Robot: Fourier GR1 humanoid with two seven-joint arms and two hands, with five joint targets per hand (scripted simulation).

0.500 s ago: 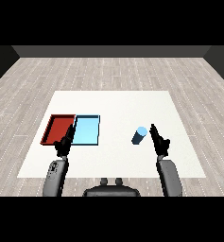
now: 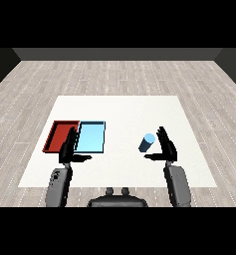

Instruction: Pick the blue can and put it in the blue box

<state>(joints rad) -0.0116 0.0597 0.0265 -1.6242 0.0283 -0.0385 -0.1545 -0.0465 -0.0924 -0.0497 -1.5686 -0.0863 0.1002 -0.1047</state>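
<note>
A blue can point(image 2: 147, 142) stands on the white table, right of the middle. My right hand point(image 2: 166, 147) is just to its right, fingers straight and thumb reaching under the can's near side, not closed round it. The light blue tray point(image 2: 91, 137) lies left of the middle with nothing in it. My left hand point(image 2: 68, 148) hovers over the near edge where the two trays meet, fingers straight and thumb out.
The red tray point(image 2: 59, 135) lies against the left side of the light blue tray. The white table point(image 2: 119, 112) stretches well beyond the trays and the can, with a wooden floor around it.
My right hand has moved slightly closer to the can. The left hand has swung its thumb out to the right, and the can stays where it was.
</note>
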